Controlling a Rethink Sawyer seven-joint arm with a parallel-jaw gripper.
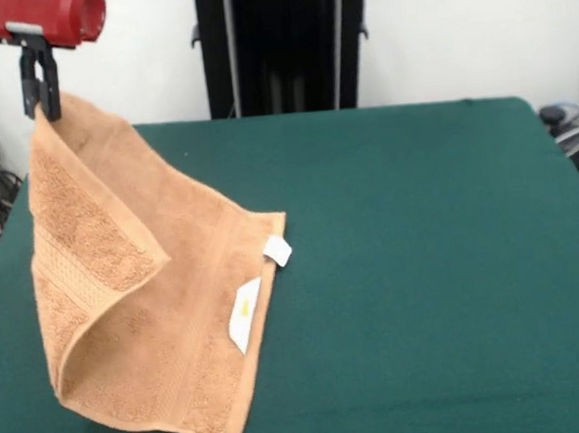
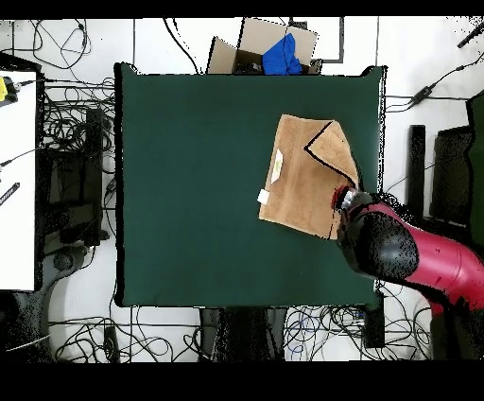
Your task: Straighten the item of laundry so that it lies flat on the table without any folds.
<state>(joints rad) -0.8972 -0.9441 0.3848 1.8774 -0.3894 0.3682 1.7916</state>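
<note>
Nearest the front cam is the towel's low edge, lying on the table close to the near rim, w/ two white tags on the side facing table centre. From there the cloth climbs up and away to my gripper, which is clenched on one corner and holds it well off the felt, near the middle of the table's edge on that side. So roughly half the towel rests flat-ish and the rest hangs as a tilted sheet, w/ one flap doubled over along a diagonal crease.

Overhead says the same: towel sits toward the table's edge on the arm's side, folded flap on the part nearest my gripper, tags on the edge pointing to the open middle.

What the next move turns on, as I judge it: the held corner is at the far end of a line running from the resting edge up to me, so the towel's long run points from the tagged edge sideways toward my gripper. Pulling further along that line, outward and away from the tagged edge, then lowering, should draw the fold out. Risk: I'm already near the table's edge, so not much room left; the corner could end up draped off the side. Not flat yet, prob mid-task.
</note>
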